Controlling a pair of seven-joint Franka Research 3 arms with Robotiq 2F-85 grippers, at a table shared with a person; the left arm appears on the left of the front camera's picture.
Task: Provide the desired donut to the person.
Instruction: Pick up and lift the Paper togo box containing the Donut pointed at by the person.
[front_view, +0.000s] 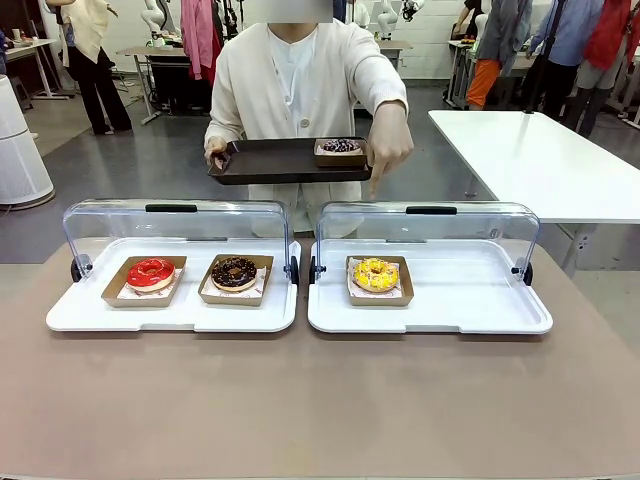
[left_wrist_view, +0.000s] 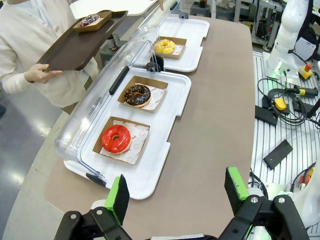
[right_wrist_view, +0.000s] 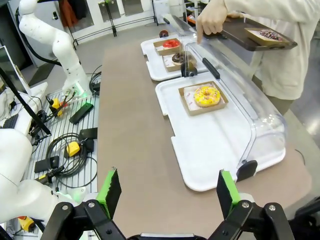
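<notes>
The person (front_view: 300, 75) in a cream cardigan stands across the table, holding a dark tray (front_view: 270, 162) with a dark sprinkled donut (front_view: 341, 146) on it. Their other hand (front_view: 387, 150) points a finger down at the yellow donut (front_view: 376, 274) in its paper box on the right white tray (front_view: 450, 310). On the left white tray (front_view: 170, 315) lie a red donut (front_view: 151, 273) and a chocolate donut (front_view: 234, 272). My left gripper (left_wrist_view: 175, 192) is open above the table's end, near the red donut (left_wrist_view: 116, 138). My right gripper (right_wrist_view: 165, 189) is open, back from the yellow donut (right_wrist_view: 207, 95).
Both white trays have clear domed lids (front_view: 180, 225) swung open toward the person. A white side table (front_view: 540, 160) stands at the back right. Cables and small boxes (right_wrist_view: 65, 150) lie on the rack beside the brown table.
</notes>
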